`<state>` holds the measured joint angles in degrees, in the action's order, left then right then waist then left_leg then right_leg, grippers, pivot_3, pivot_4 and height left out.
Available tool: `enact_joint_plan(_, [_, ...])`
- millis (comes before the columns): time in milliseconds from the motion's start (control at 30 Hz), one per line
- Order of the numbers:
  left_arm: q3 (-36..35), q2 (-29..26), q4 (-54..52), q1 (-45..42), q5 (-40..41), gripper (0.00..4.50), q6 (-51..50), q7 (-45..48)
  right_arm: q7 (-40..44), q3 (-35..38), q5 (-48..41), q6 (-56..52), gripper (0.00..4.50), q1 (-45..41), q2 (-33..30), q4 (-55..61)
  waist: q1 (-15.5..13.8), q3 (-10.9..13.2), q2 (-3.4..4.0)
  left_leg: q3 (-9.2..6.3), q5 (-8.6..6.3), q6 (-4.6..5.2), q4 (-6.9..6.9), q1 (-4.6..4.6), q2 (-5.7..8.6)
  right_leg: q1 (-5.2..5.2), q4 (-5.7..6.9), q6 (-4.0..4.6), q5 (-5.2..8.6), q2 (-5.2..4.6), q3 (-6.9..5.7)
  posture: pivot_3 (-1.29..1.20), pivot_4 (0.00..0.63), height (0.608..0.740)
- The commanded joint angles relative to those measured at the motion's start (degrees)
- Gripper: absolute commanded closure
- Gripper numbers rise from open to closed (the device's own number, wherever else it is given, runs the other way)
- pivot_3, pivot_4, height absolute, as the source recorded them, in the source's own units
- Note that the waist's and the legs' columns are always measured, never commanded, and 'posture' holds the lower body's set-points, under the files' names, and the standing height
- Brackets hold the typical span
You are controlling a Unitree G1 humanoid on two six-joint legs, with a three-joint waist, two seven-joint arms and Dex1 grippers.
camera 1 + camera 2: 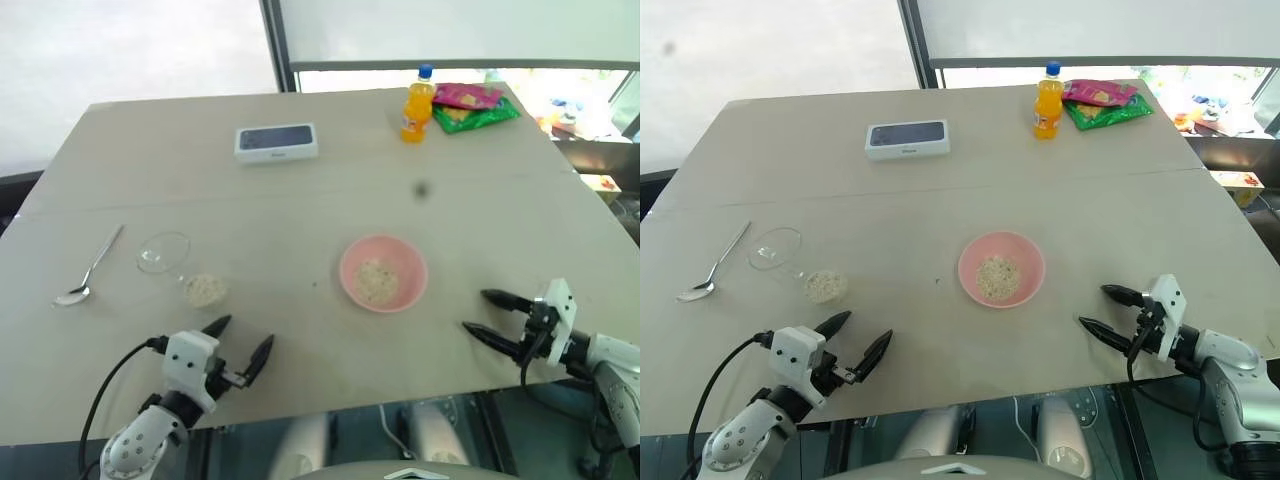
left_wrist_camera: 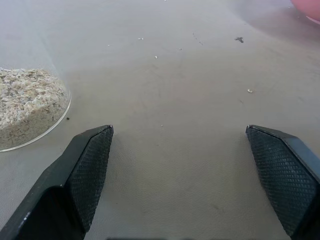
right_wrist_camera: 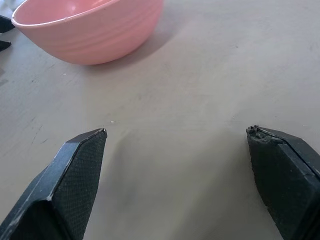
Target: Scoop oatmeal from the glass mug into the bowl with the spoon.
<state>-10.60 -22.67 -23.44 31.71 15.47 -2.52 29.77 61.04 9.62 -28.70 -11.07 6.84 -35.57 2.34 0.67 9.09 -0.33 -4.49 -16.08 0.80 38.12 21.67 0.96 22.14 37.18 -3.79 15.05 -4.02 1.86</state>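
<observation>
Clear glass mug (image 1: pixel 175 262) stands upright left of the pink bowl (image 1: pixel 383 273), oatmeal (image 1: pixel 205 290) in its base and in the bowl, silver spoon (image 1: pixel 89 267) further left.

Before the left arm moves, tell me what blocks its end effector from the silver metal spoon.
The upright clear glass mug with beige oatmeal lies between the left end effector and the slim silver metal spoon; it partly blocks the direct path.
</observation>
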Motion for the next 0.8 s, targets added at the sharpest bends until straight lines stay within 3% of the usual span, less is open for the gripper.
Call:
enact_joint_plan(33, [0.69,-0.55,1.31,1.66,-1.75,0.02,0.00,0.43,0.87,-0.27,0.08,-0.29,0.00,0.54,-0.35,-0.07,0.00,0.00,0.00,0.00,0.00,0.00,0.00,0.00,0.00,0.00,0.00,0.00,0.00,0.00,0.00,0.00,0.150,0.740])
enact_joint_plan(800, [-0.80,-0.37,2.17,1.67,0.74,0.02,1.51,1.79,3.11,-0.44,0.34,2.68,0.00,-1.07,0.24,-2.90,0.01,0.01,0.00,0.01,0.00,0.00,-0.01,0.00,0.00,0.00,-0.02,-0.01,0.00,0.00,0.00,0.00,0.150,0.740])
